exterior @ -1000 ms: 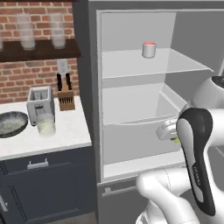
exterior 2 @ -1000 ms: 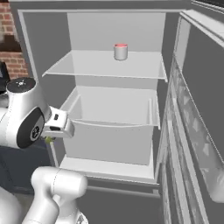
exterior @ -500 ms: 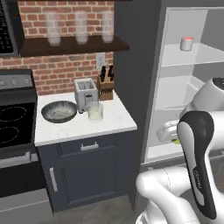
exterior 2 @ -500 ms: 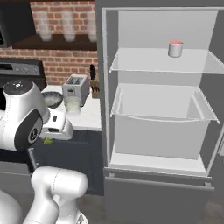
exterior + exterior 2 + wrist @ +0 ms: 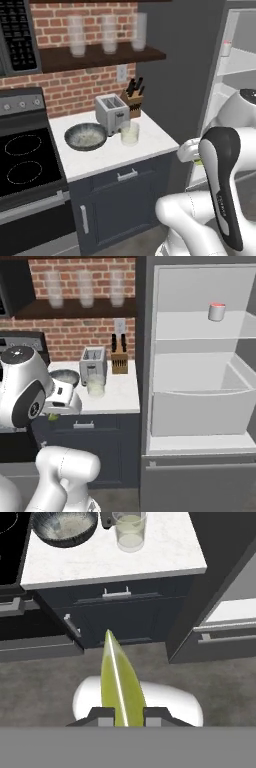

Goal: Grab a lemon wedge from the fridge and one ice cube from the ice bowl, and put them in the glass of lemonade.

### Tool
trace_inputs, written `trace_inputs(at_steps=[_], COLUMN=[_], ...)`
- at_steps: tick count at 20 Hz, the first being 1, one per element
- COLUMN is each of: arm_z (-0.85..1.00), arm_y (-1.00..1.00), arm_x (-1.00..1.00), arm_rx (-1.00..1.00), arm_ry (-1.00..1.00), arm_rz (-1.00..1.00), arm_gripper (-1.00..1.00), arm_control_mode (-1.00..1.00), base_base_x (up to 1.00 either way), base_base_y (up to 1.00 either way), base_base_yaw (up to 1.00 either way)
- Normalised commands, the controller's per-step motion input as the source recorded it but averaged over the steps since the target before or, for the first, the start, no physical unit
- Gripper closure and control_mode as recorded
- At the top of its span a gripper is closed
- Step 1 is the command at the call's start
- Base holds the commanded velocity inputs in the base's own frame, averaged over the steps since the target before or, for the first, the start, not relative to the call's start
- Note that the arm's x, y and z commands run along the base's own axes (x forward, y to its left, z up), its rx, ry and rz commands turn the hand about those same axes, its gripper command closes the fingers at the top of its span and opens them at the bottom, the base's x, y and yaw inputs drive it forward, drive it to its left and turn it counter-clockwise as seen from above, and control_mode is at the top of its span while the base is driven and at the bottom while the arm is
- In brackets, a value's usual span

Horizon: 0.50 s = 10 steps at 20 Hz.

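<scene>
End effector (image 5: pixel 124 716) pinches the lemon wedge (image 5: pixel 120 684) between its two dark fingertips (image 5: pixel 102 716); wedge is yellow-green, long and pointed, projecting forward from the tips. In the right base view the wedge (image 5: pixel 52 417) shows as a small green speck under the white hand, in front of the dark cabinet. Below and ahead of the end effector: grey floor, then the dark blue-grey cabinet (image 5: pixel 125 617) with a drawer bar handle, carrying the white tabletop (image 5: pixel 165 554). On the tabletop, beyond the wedge tip, stands the glass of lemonade (image 5: pixel 130 532), a short clear tumbler upright, holding pale yellowish liquid to well above half. Just beside it, toward the stove side, sits the ice bowl (image 5: pixel 65 527), wide and shallow, dark outside, speckled pale inside; single cubes cannot be made out. Glass and bowl near each other, not touching as seen in the left base view (glass (image 5: pixel 129 133), bowl (image 5: pixel 86 136)). Behind them a toaster (image 5: pixel 112 114) and a knife block (image 5: pixel 132 97) against the brick wall. Off to the other side of the end effector, the fridge (image 5: pixel 200 381) stands open: white interior, a deep clear drawer, and on an upper shelf a small red-topped white cup (image 5: pixel 216 311). Farthest, a wall shelf holds three tall clear glasses (image 5: pixel 108 35) in a row.
</scene>
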Motion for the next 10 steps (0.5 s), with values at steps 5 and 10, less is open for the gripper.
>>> trace_inputs(at_steps=[5,10], arm_z=[0.00,0.00], arm_y=[0.00,0.00], arm_x=[0.00,0.00], arm_rx=[0.00,0.00], arm_ry=[0.00,0.00], arm_rz=[0.00,0.00], arm_gripper=[1.00,1.00], arm_control_mode=[1.00,1.00], base_base_x=[0.35,0.01], base_base_y=[0.51,0.69], base_base_yaw=[-0.29,-0.06])
